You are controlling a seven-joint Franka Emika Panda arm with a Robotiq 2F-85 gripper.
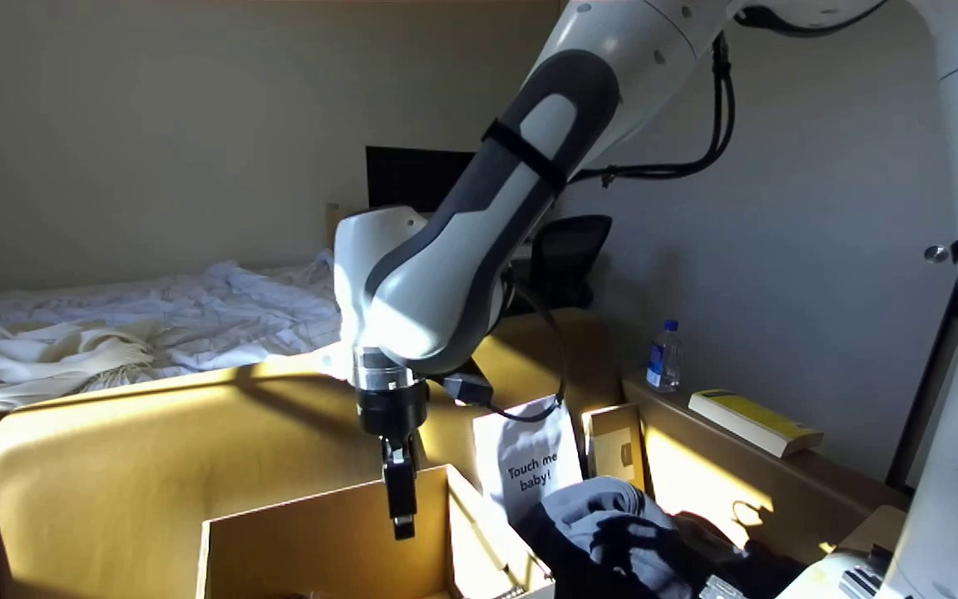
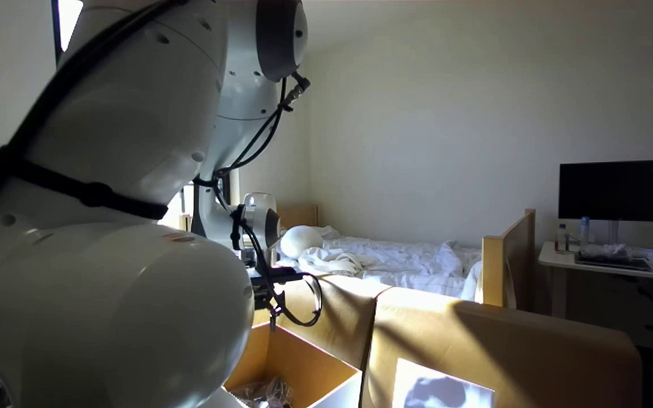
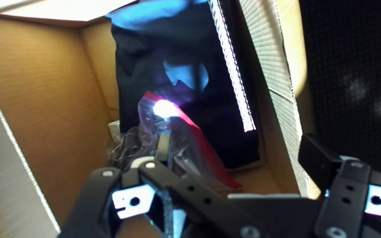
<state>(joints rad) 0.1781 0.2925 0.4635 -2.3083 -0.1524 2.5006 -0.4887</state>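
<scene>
My gripper (image 3: 241,150) stands wide open, its two fingers far apart and nothing gripped between them. In an exterior view the gripper (image 1: 402,526) points straight down into the mouth of a cardboard box (image 1: 329,541), near its back wall. Below the fingers, inside the box, lies a clear plastic bag with a red edge (image 3: 207,152), partly covered by one finger (image 3: 163,148) in the wrist view. Whether that finger touches it I cannot tell. Under the bag is a flat dark packet (image 3: 210,132). Crumpled clear plastic (image 2: 272,394) also shows in the box.
The box stands on a tan sofa (image 1: 196,466). Beside it are a white "Touch me baby!" bag (image 1: 529,474), dark clothing (image 1: 604,524) and a small carton (image 1: 616,449). A bottle (image 1: 664,358) and yellow book (image 1: 753,420) rest on the armrest. Behind is a bed (image 2: 406,258).
</scene>
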